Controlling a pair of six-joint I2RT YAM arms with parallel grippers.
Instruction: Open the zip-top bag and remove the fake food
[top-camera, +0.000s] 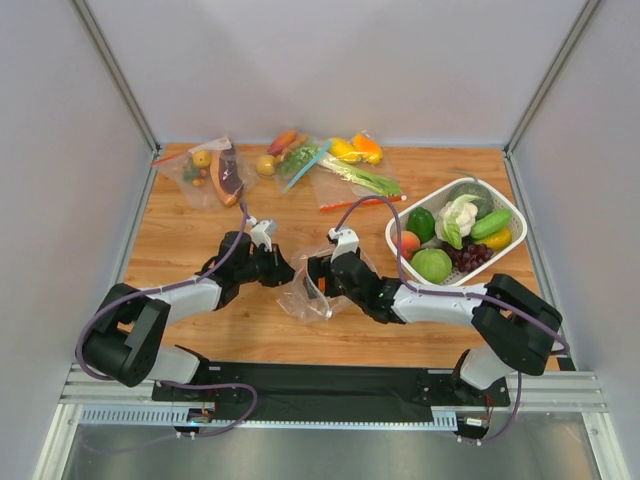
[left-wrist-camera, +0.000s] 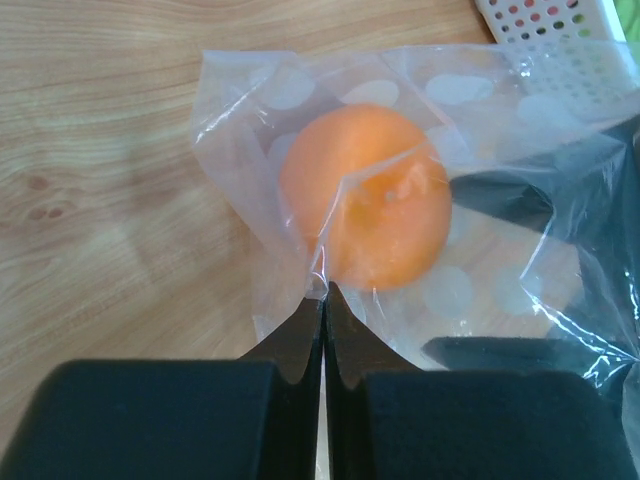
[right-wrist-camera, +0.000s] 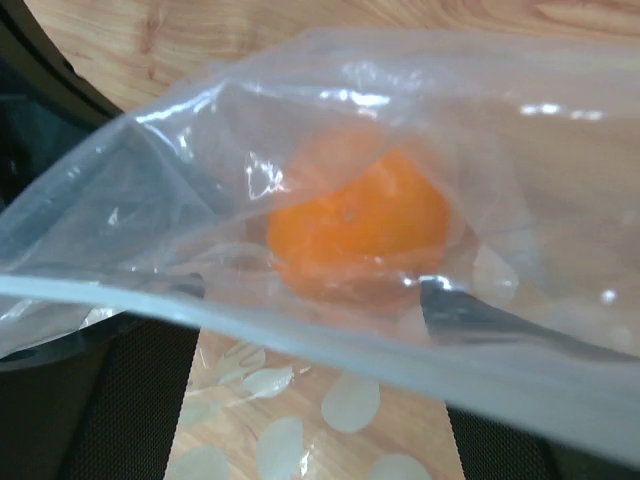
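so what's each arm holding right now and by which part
Left gripper: jaws shut on a fold of the zip-top bag film, beside the orange. Right gripper: jaws spread at the bag; no hold can be told.

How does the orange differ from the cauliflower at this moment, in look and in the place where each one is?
The orange is round, smooth and all orange; the cauliflower is lumpy white with green leaves. The orange sits inside the dotted zip-top bag; the cauliflower lies unbagged in the white basket among other pieces. Both are toy food.
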